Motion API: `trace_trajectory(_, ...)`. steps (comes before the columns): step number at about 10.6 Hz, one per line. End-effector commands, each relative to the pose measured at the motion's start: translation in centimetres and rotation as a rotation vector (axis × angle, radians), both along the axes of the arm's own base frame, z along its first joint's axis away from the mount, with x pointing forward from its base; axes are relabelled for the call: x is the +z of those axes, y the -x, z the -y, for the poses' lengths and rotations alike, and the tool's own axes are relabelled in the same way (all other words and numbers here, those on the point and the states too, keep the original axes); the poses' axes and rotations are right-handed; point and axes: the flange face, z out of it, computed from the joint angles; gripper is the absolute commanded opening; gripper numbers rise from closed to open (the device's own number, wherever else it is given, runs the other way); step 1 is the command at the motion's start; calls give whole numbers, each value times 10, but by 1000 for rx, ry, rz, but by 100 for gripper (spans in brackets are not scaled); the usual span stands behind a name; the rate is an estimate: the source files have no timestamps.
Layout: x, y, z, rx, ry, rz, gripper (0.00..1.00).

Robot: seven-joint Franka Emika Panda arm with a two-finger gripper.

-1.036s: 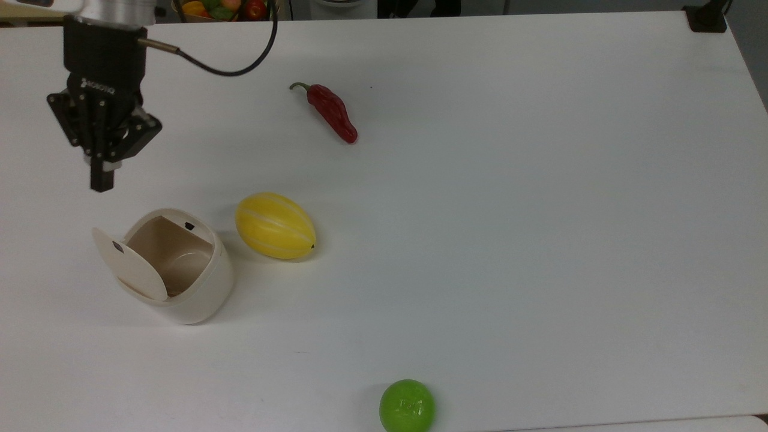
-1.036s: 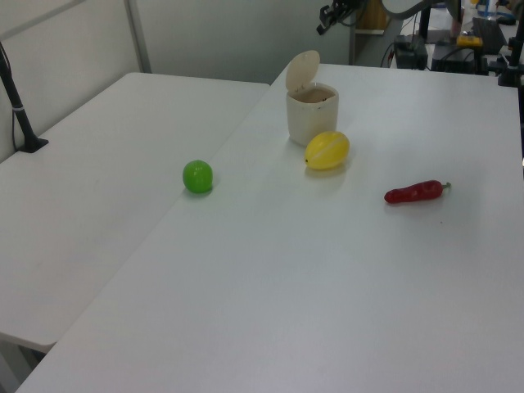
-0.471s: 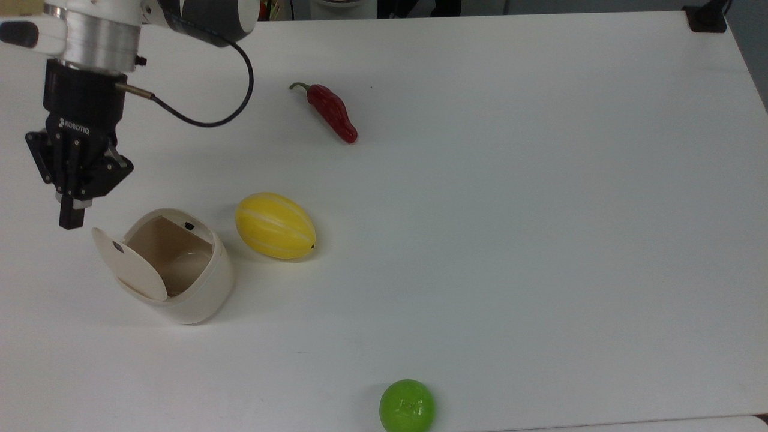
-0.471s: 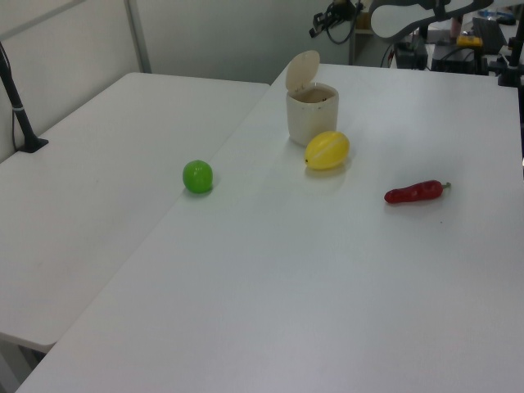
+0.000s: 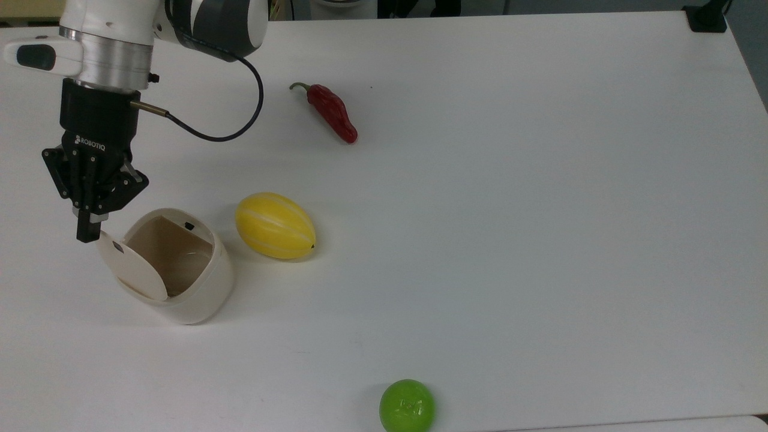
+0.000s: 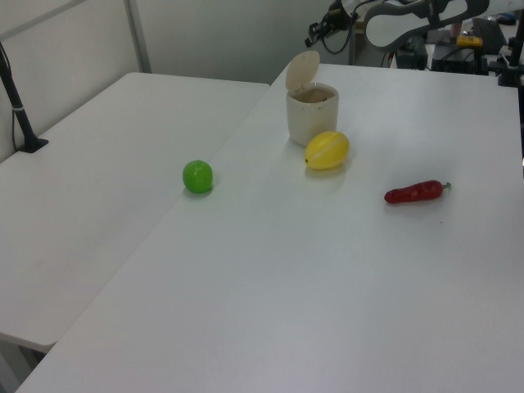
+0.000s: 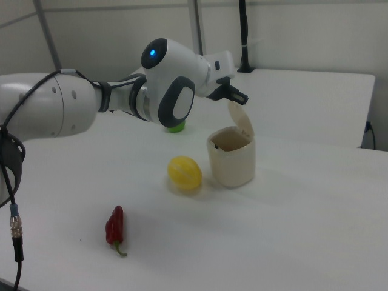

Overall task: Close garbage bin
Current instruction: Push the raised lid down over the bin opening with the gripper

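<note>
The cream garbage bin point(image 5: 201, 294) stands on the white table at the top view's left, with its flat round lid point(image 5: 129, 267) swung up and open and the inside bare. My gripper point(image 5: 88, 231) is tilted far over, with its fingers together and nothing held. Its tip is right at the lid's upper outer edge; whether it touches I cannot tell. In the right view the gripper point(image 7: 240, 97) hangs just above the raised lid point(image 7: 242, 124) of the bin point(image 7: 233, 163). In the left view the bin point(image 6: 311, 119) is at the far end, its lid point(image 6: 301, 70) upright.
A yellow melon point(image 5: 275, 225) lies close beside the bin, on the top view's right of it. A red chili pepper point(image 5: 331, 112) lies farther back. A green ball point(image 5: 407, 406) sits near the table's front edge. A black cable point(image 5: 240, 90) loops from the wrist.
The gripper has come down the top view from behind the bin, swung left, then back right, ending by the lid's outer edge. The lid stays open.
</note>
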Motion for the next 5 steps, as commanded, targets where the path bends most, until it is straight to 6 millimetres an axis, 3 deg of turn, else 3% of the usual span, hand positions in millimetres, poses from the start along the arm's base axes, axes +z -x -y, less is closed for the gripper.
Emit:
trace_trajectory(1,-6,-1,-13,20,16,-61,0)
trace_trajectory(5,-9,3,-20,32,37,-179,0)
